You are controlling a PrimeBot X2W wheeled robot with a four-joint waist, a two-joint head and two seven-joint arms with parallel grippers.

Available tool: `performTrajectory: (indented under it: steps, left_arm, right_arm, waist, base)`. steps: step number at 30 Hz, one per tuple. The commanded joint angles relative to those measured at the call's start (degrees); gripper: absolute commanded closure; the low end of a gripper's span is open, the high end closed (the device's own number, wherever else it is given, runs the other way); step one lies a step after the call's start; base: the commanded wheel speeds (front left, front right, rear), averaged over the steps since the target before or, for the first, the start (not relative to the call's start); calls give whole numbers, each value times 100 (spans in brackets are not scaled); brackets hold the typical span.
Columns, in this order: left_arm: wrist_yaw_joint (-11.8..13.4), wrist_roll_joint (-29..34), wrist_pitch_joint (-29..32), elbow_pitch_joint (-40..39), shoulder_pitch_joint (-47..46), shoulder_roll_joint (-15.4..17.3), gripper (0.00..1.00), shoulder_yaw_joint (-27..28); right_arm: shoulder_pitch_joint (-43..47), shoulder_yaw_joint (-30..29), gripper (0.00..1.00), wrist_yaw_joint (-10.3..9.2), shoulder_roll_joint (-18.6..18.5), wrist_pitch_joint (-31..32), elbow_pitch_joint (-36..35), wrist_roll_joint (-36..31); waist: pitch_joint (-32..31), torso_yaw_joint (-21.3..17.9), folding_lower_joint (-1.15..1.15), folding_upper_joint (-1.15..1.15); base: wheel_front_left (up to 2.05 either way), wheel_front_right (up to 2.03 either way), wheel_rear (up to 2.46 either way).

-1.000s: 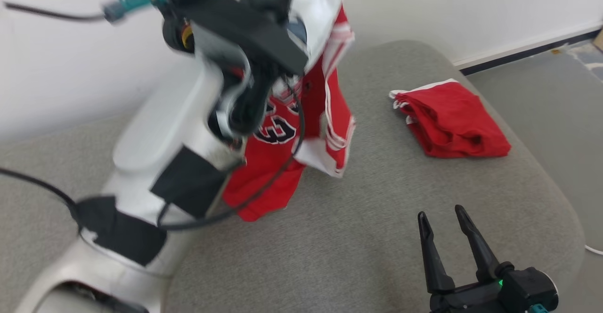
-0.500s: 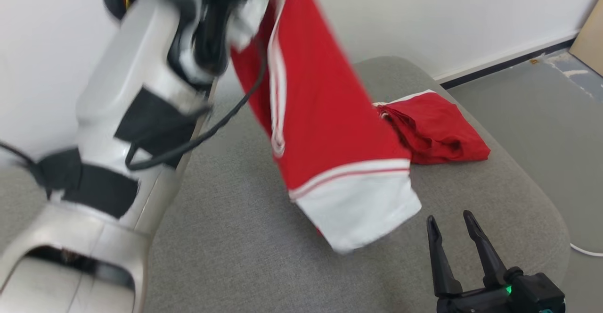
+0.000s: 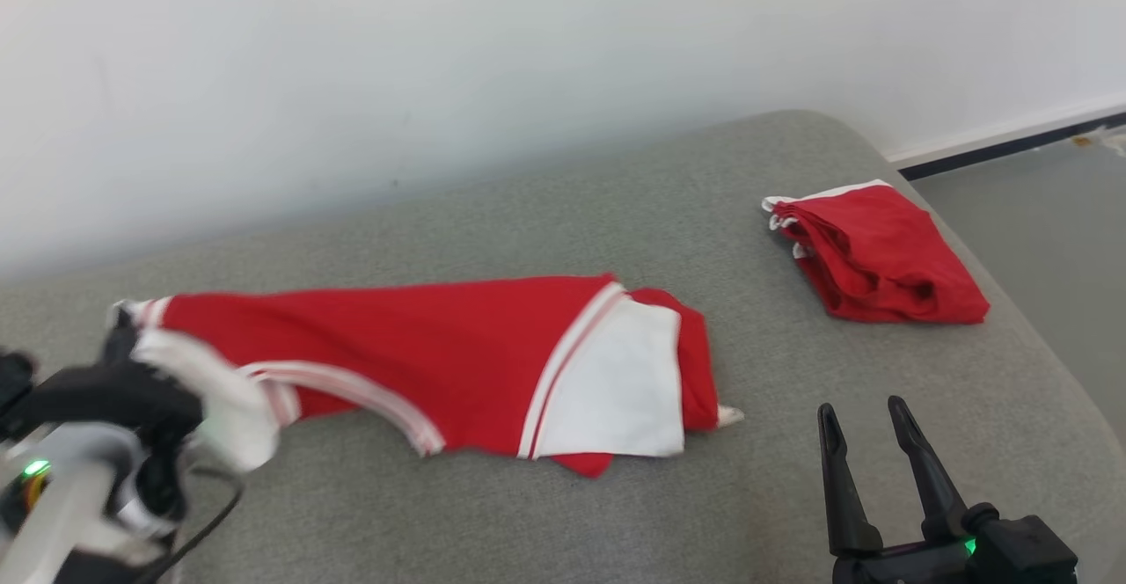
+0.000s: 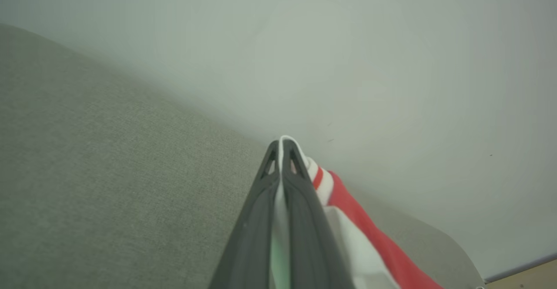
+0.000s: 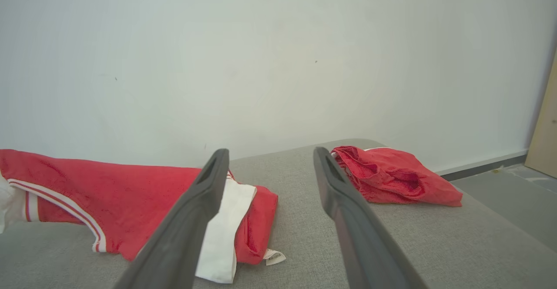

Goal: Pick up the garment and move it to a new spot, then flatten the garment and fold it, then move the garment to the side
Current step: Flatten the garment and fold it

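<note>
The garment, a red jersey with white trim and a white panel, lies stretched across the grey cushion from left to right. Its left end is bunched and slightly lifted at my left gripper, which is shut on the white edge. In the left wrist view the gripper pinches a strip of white cloth, and the garment trails off to the right. My right gripper stands open and holds nothing near the cushion's front right. In the right wrist view that gripper points past the garment toward the wall.
A second red garment, folded, sits at the cushion's far right corner and appears again as the folded pile in the right wrist view. A white wall runs behind the cushion. Grey floor lies beyond the right edge.
My left arm has swung down from high up to the lower left, and the hanging garment now lies along the cushion. The head camera has shifted. The right gripper stays open.
</note>
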Motion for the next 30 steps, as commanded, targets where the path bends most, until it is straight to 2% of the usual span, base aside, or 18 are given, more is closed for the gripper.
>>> performTrajectory:
  steps: [1,2,3,4,5,7,9,12,14,17,20,21,30]
  left_arm:
    - [47,182,-40,-172,245,136,100,232]
    - [205,784,-35,-752,907,256,90,794]
    - [242,1022,-35,-976,1119,276,78,944]
    - [275,1273,-37,-1213,1321,284,57,1083]
    - [296,1539,-36,-1441,1527,283,0,1177]
    - [412,2069,-35,-1912,1903,180,0,1307]
    - [653,3117,-33,-2890,2544,49,0,1463]
    - [814,3963,-33,-3528,2909,17,0,1376]
    - [816,4559,-33,-3866,3101,101,0,1163]
    - [643,5418,-33,-4104,3267,287,0,573]
    - [467,6067,-33,-3960,3289,438,0,-44]
    - [335,6408,-34,-3685,3204,534,0,-389]
    - [-33,6975,-20,-2387,2451,277,0,-1198]
  right_arm:
    - [51,-21,0,-15,7,-5,-22,-32]
    - [88,-38,0,-15,7,-4,-28,-49]
    - [88,-39,0,-15,8,-5,-27,-57]
    - [84,-28,0,-15,7,-4,-27,-59]
    - [80,-10,0,-15,6,-5,-23,-66]
    - [63,9,0,-15,6,-5,-18,-68]
    - [25,31,0,-15,6,-5,-24,-68]
    - [29,34,0,-15,6,-5,-25,-80]
    - [32,48,0,-15,6,-5,-19,-91]
    - [27,71,0,-15,7,-5,-14,-101]
    - [10,91,0,-15,7,-5,-6,-119]
    - [-17,103,0,-15,7,-4,-1,-128]
    - [-67,110,0,-15,2,-5,-13,-142]
  waist:
    - [51,116,0,0]
    - [90,242,0,0]
    - [102,281,0,0]
    - [111,312,0,0]
    - [119,337,0,0]
    - [132,382,0,0]
    - [156,428,0,0]
    - [160,439,0,0]
    - [164,429,0,0]
    - [176,402,0,0]
    - [195,360,0,0]
    - [220,314,0,0]
    - [351,198,0,0]
  base:
    - [0,0,0]
    - [0,0,0]
    - [0,0,0]
    - [0,0,0]
    - [0,0,0]
    - [0,0,0]
    - [0,0,0]
    - [0,0,0]
    - [0,0,0]
    - [0,0,0]
    - [0,0,0]
    - [0,0,0]
    - [0,0,0]
